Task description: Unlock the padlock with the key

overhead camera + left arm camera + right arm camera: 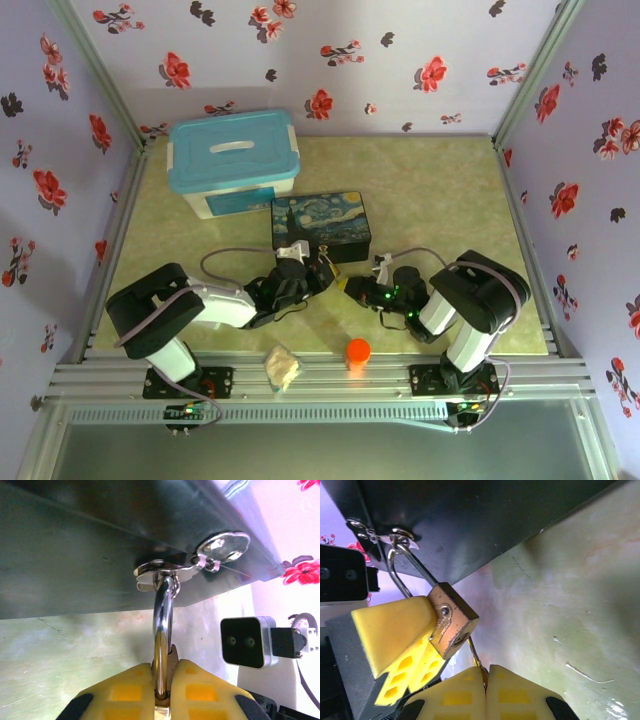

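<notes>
The padlock [452, 620] has a brass body and a thin silver shackle [162, 630] that hangs through the hasp [165, 572] on the painted tin's front wall. My left gripper [165, 692] is shut on the padlock's body, with its yellow fingers [395, 630] on both sides. My right gripper [486, 680] is shut on the key [475, 655]. The key's thin blade reaches up to the keyhole in the bottom of the padlock's body, and its head is hidden between the pads. From above, the two grippers [318, 268] [357, 288] meet just in front of the tin [322, 225].
A white box with a blue lid [235, 160] stands behind and left of the tin. An orange cap [358, 350] and a pale crumpled lump [282, 368] lie on the metal rail at the near edge. Flowered walls close in the green table [440, 200].
</notes>
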